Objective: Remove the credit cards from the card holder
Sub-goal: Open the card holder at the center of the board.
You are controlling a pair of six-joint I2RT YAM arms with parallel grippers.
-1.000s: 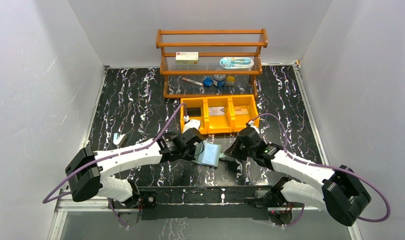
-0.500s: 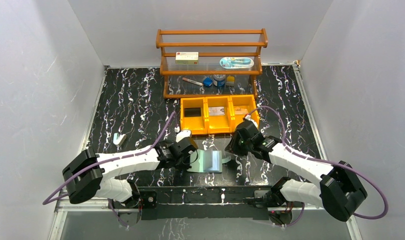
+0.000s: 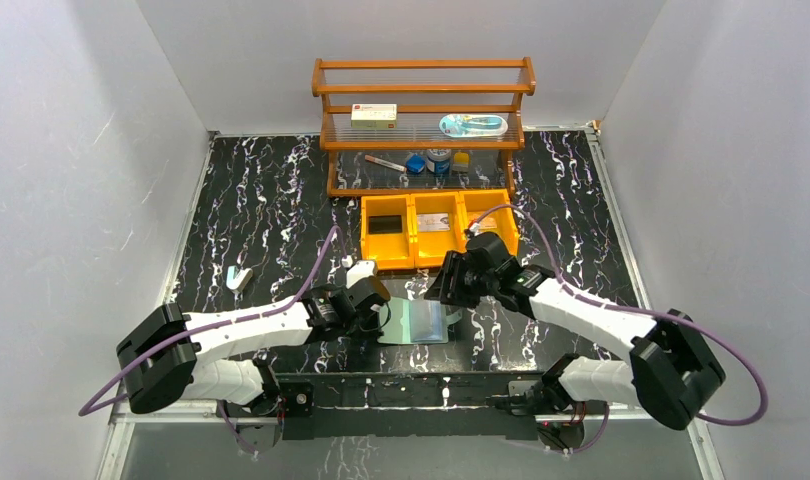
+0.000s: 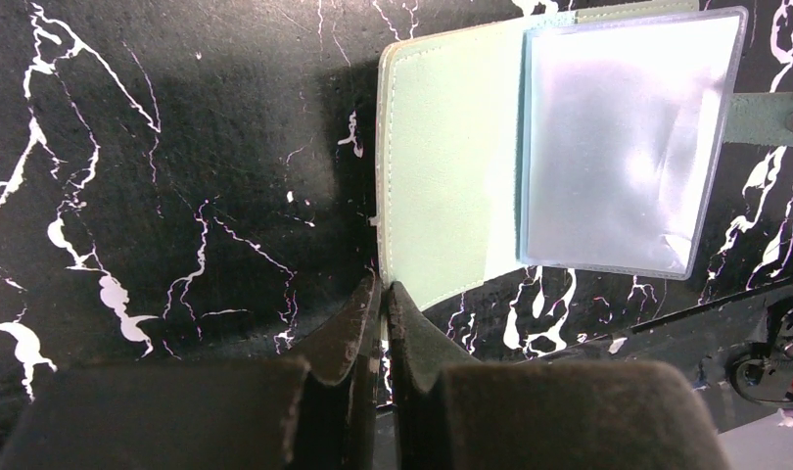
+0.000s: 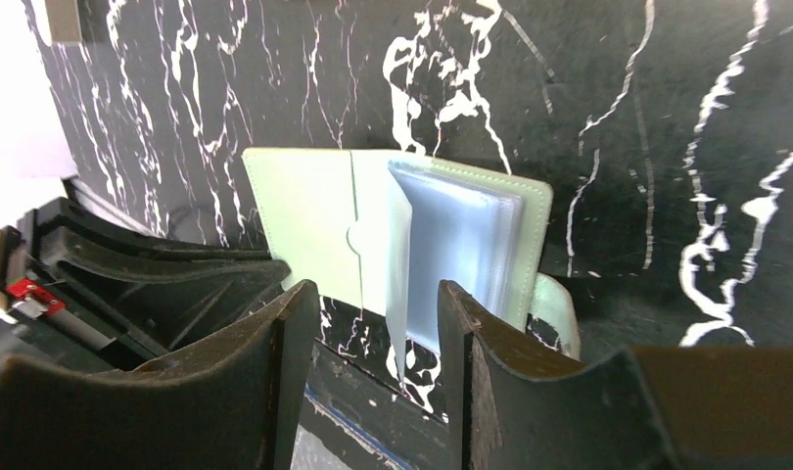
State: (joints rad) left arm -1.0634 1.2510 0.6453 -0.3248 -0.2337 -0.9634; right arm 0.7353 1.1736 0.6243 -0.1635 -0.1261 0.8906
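We look down on a black marble-look tabletop [image 3: 261, 200] veined in white, glossy enough to catch pale reflections. Plain white walls [image 3: 81, 150] close it in on the left, the right and the far side — smooth and bare. Against the far wall stands a brown wooden three-tier shelf rack [image 3: 421, 90]. The light is soft and even, with only faint shadows.

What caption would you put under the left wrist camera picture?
The left fingers pinch a corner of the open green card holder on the black marble table.
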